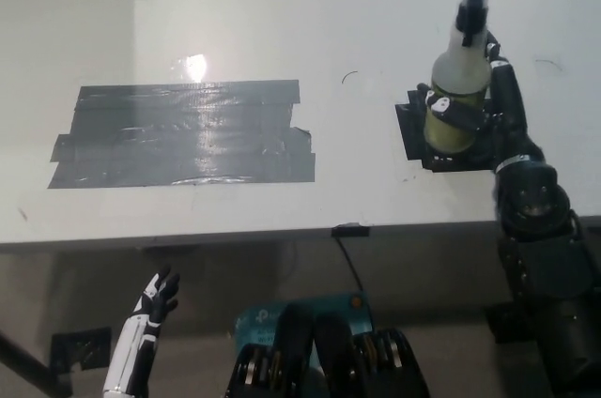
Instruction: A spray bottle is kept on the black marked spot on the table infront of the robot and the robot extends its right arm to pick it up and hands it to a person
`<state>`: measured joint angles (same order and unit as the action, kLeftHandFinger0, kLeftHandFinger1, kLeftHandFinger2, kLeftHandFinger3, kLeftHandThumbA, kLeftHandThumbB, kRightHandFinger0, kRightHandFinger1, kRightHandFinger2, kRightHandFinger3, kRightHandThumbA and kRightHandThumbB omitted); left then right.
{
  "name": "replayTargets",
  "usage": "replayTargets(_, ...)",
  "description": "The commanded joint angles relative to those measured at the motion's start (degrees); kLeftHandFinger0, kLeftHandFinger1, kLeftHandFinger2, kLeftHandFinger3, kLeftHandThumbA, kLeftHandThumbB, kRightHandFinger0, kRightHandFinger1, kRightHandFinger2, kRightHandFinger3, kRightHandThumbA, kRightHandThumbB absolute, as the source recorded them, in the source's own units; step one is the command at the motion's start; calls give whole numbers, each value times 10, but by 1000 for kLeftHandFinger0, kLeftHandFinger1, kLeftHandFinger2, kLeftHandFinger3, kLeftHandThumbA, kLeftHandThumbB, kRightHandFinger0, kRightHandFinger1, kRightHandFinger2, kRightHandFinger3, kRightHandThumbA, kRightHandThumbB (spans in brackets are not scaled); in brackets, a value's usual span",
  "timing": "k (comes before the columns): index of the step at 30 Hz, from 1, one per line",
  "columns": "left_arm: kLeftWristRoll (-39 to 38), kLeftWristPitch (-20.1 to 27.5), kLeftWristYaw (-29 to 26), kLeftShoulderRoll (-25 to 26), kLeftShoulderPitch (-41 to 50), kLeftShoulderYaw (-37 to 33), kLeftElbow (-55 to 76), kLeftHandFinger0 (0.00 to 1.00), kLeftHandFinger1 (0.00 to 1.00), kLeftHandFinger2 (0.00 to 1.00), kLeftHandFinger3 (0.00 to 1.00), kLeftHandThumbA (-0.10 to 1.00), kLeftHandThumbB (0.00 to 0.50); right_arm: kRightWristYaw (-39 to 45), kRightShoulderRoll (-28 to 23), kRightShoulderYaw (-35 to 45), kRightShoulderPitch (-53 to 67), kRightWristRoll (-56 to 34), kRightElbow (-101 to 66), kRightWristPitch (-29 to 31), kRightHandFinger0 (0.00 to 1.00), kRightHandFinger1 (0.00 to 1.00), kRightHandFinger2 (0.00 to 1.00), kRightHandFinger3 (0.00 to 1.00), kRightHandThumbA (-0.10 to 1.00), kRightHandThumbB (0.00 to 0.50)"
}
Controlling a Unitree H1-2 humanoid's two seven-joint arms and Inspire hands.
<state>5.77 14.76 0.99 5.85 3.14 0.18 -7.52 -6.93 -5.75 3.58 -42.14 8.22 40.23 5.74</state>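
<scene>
The setting is a robotics lab or test area. A plain white counter [282,22] carries a large patch of grey duct tape [183,135] and a smaller square of black tape [413,135] serving as placement marks. A black cable [355,262] hangs from the counter edge. Beneath it lies a bare grey floor [216,295] with a teal device [272,318]

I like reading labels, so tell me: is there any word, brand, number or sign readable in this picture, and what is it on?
None can be read.
Spray bottle, held by the black right hand: no legible label.
Teal object below the table edge: faint white marks, too small and blurred to read.
Grey tape patch and black marked spot: no writing.
</scene>
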Motion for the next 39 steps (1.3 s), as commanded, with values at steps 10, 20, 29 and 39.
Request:
replayTargets(10, 4, 9, 2, 12, -13, -1, 19, 1000, 1000, 1000, 1000, 1000, 289, -98, 23, 0, -44, 22, -1, 12, 137, 567, 887, 896, -100, 151)
replayTargets(20, 7, 5, 2, 14, -11, -3, 22, 1000, 1000, 1000, 1000, 1000, 287, -80, 31, -7, -28, 21, -137, -37, 172, 576, 899, 958, -100, 134)
replayTargets(29, 7, 3, 2, 16, -18, -1, 18, 1000, 1000, 1000, 1000, 1000, 283, 12, 67, -12, -51, -77, -283, -147, 40, 456, 866, 926, -100, 120)
replayTargets(39, 11, 3, 3, 17, -18, -2, 21, 1000, 1000, 1000, 1000, 1000, 280, 51, 131, 25, -103, -169, -160, -235, 0, 506, 919, 912, -100, 136)
